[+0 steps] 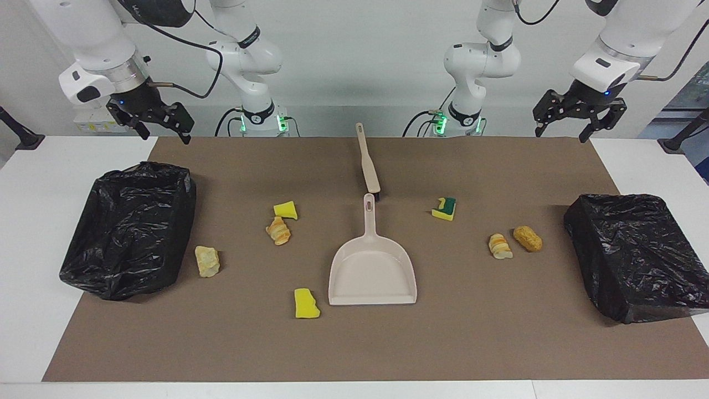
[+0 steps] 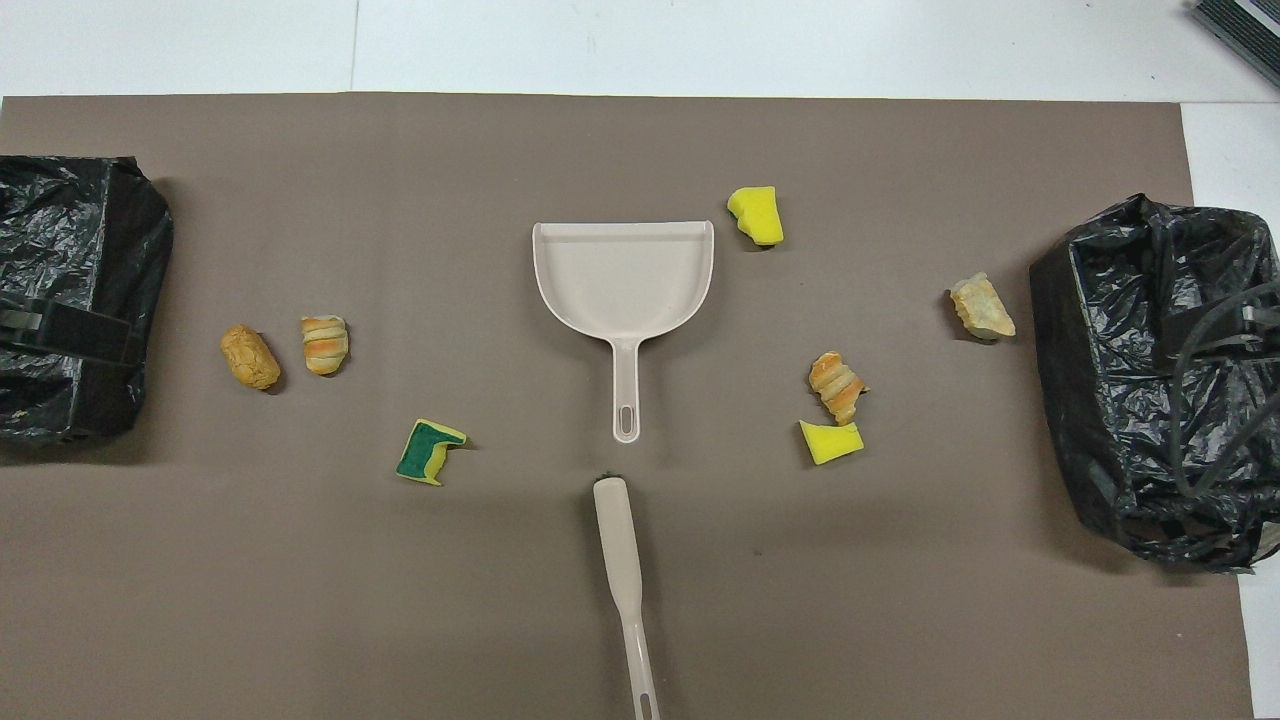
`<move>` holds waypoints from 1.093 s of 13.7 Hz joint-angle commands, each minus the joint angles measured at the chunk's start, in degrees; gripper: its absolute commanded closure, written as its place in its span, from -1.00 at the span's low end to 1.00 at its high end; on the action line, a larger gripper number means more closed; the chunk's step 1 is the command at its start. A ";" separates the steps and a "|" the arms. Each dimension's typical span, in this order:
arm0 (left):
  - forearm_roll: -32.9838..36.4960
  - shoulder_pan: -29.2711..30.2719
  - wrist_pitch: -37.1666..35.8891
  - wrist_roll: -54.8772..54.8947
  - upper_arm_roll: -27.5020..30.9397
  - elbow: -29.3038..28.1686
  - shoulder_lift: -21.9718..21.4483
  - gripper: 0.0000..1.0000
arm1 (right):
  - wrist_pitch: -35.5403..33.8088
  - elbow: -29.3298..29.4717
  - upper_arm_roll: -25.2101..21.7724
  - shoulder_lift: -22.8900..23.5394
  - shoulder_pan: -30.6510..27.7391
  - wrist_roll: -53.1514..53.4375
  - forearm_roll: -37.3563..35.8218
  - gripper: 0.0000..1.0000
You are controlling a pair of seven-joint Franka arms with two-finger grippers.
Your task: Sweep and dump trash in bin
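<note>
White table (image 1: 33, 233), brown mat (image 1: 354, 343) on it. Dustpan (image 1: 372, 274) mid-mat, brush (image 1: 368, 160) just robot-side of its handle. Trash (image 1: 307, 303) scattered either side of dustpan; black-bagged bins (image 1: 130, 233) at both ends.

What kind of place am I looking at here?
Probably a robotics lab test table: two Franka arms stand over a brown mat laid with staged toy pastries and sponge chunks, a dustpan, and bag-lined bins.

You have dustpan (image 1: 372, 272) mid-mat (image 1: 354, 343), handle toward robots; brush (image 1: 368, 159) just nearer robots, in line. One bin (image 1: 128, 238) at right arm's end, other bin (image 1: 637, 255) at left arm's end. Trash (image 1: 282, 221) scattered on mat between dustpan and each bin, four pieces toward right arm's end, three toward left arm's.
</note>
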 commanded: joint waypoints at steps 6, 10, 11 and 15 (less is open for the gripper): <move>0.49 -0.46 0.16 -0.16 -0.55 -0.67 -0.56 -1.00 | 0.12 -0.78 0.12 -0.88 -0.25 -0.61 0.92 -1.00; -0.04 -1.95 0.60 -3.40 -1.61 -2.77 -1.43 -1.00 | 0.38 -0.96 0.29 0.87 0.36 -0.61 1.45 -1.00; -0.13 -3.35 1.39 -4.81 -1.70 -3.83 -1.87 -1.00 | 0.29 -0.52 0.38 1.66 0.45 -0.61 1.53 -1.00; -0.22 -11.61 4.29 -11.23 -1.70 -13.92 -7.04 -1.00 | 1.61 1.23 5.55 7.10 0.28 -0.35 1.53 -1.00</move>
